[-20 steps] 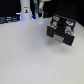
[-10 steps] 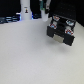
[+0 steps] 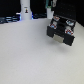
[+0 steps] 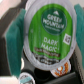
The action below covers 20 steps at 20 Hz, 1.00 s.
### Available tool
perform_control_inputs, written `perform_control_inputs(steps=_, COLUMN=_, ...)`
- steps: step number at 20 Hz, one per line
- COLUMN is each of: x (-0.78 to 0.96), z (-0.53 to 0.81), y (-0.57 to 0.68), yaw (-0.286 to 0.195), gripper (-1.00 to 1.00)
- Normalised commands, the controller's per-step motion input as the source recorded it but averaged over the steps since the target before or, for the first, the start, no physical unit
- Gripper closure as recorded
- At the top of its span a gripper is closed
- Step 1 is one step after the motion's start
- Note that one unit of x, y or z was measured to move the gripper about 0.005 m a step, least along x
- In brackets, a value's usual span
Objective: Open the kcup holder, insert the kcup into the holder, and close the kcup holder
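Note:
In the wrist view the kcup (image 4: 47,30) fills the picture, its green lid reading "Green Mountain Dark Magic". My gripper (image 4: 48,34) is shut on it, with a teal finger pad (image 4: 16,37) on one side and another pad (image 4: 79,25) on the other. Black parts of the kcup holder (image 4: 42,67) lie just beyond the pod, with other pods visible in it. In the exterior view the kcup holder (image 3: 61,31) is a black box at the exterior view's right, with the dark arm (image 3: 64,7) directly above it. Whether its drawer is open is too blurred to tell.
A tall white post (image 3: 25,9) stands at the back on the exterior view's left. The pale table (image 3: 30,55) spreads in front of the holder. Dark equipment lines the back edge.

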Motion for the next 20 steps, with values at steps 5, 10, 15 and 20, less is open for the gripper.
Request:
perform_control_inputs(steps=5, x=0.55, z=0.05, y=0.26, yaw=-0.019, gripper=1.0)
perform_control_inputs(steps=10, x=0.76, z=0.09, y=0.46, yaw=-0.023, gripper=1.0)
perform_control_inputs(steps=15, x=0.57, z=0.1, y=0.64, yaw=-0.003, gripper=1.0)
perform_control_inputs(steps=20, x=-0.01, z=0.06, y=0.45, yaw=0.036, gripper=1.0)
